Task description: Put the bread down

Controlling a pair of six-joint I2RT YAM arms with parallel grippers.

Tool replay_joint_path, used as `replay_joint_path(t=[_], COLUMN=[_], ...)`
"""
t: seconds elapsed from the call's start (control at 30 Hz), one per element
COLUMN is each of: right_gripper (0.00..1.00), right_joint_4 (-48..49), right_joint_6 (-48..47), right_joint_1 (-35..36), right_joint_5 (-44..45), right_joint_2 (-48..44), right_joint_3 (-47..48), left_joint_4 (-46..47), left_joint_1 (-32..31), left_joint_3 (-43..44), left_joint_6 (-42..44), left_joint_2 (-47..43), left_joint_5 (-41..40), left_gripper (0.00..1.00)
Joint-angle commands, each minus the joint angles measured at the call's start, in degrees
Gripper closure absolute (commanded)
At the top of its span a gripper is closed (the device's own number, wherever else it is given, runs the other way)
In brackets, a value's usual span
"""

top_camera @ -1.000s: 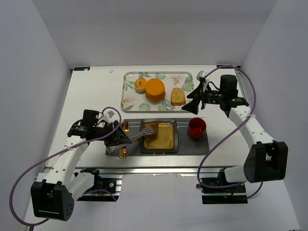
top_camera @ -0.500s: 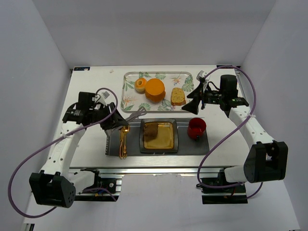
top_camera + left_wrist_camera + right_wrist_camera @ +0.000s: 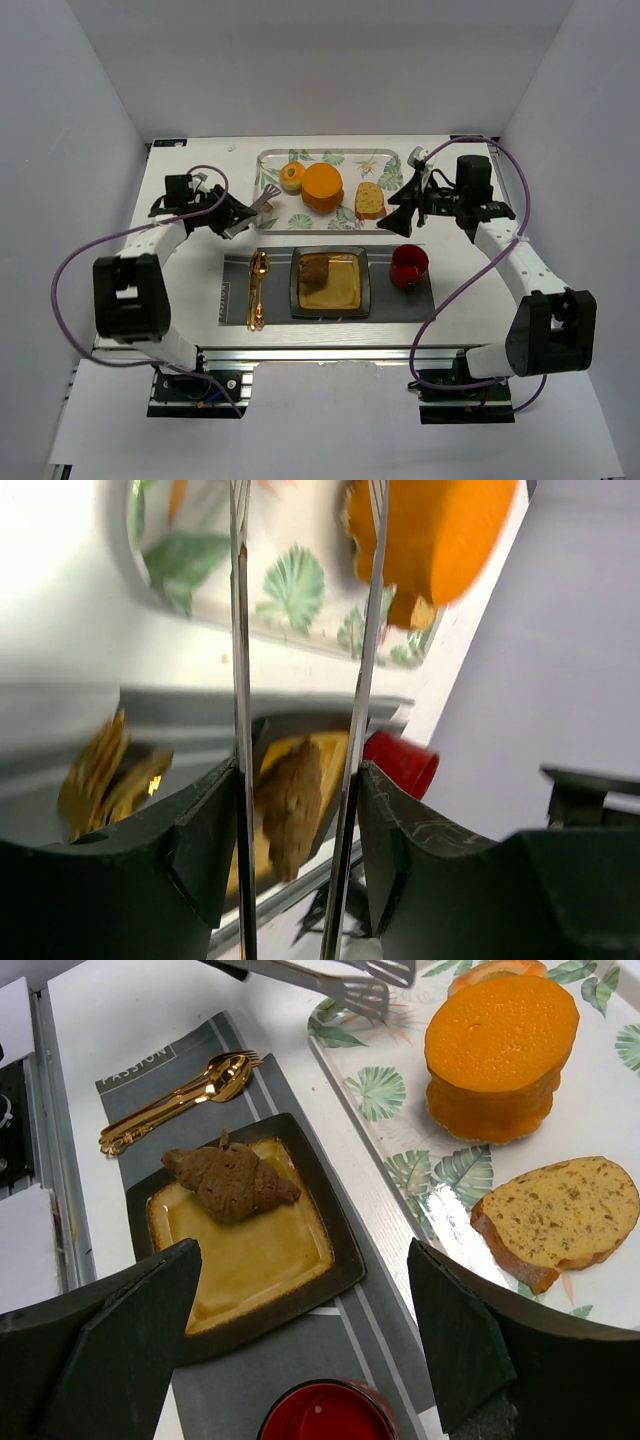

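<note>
Bread (image 3: pixel 232 1180) is lying on the plate (image 3: pixel 340 1270), in its far left part and well inside the rim, so we are judging the placing itself as done. The left claw (image 3: pixel 218 214) is gripping the tongs (image 3: pixel 255 210). Their tips are standing a little apart with nothing between them, beyond the plate's far left corner and over the near left edge of the tray (image 3: pixel 262 185). What is left, we are guessing, is only parking the tongs and pulling the arm clear. The right claw (image 3: pixel 403 210) is hanging wide and empty beyond the plate's far right corner.

Room around the plate is looking tight. The gold cutlery (image 3: pixel 258 290) is lying just beside its left edge, the red cup (image 3: pixel 408 266) is sitting just beside its right edge, and the tray is running along just past its far edge, carrying an orange cake (image 3: pixel 322 187) and a slice (image 3: pixel 370 200). The near edge of the table (image 3: pixel 180 300) is coming close on the plate's near side. The barest stretch is lying to the far left of the plate, past the cutlery, and we are thinking the tongs could go down there.
</note>
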Motion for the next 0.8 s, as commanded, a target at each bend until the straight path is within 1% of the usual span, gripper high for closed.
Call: replay_joint_path(t=[0.0, 0.13, 0.27, 0.37, 0.53, 0.77], right_gripper=[0.11, 0.11, 0.12, 0.11, 0.11, 0.11], right_joint_4=[2.7, 3.4, 3.2, 3.0, 2.9, 3.3], right_joint_6=[0.3, 0.9, 0.8, 0.6, 0.6, 0.9], right_joint_1=[-0.4, -0.5, -0.4, -0.5, -0.4, -0.4], right_joint_5=[-1.3, -0.8, -0.4, -0.2, -0.2, -0.3], right_joint_2=[0.1, -0.4, -0.7, -0.9, -0.5, -0.2], right_joint_3=[2.1, 1.3, 0.6, 0.6, 0.8, 1.0], left_joint_4=[11.8, 15.7, 20.5, 22.5, 23.4, 20.7], left_joint_1=[0.0, 0.0, 0.0, 0.0, 0.0, -0.6], left_joint_3=[3.5, 7.2, 7.7, 8.3, 9.8, 12.4], left_joint_6=[-7.0, -9.0, -12.0, -13.7, -14.6, -13.4], left_joint_2=[4.5, 11.3, 14.4, 16.6, 18.6, 21.1], left_joint_5=[4.5, 6.5, 7.0, 7.6, 9.2, 9.5], left_gripper=[0.42, 0.42, 0.42, 0.42, 0.42, 0.42])
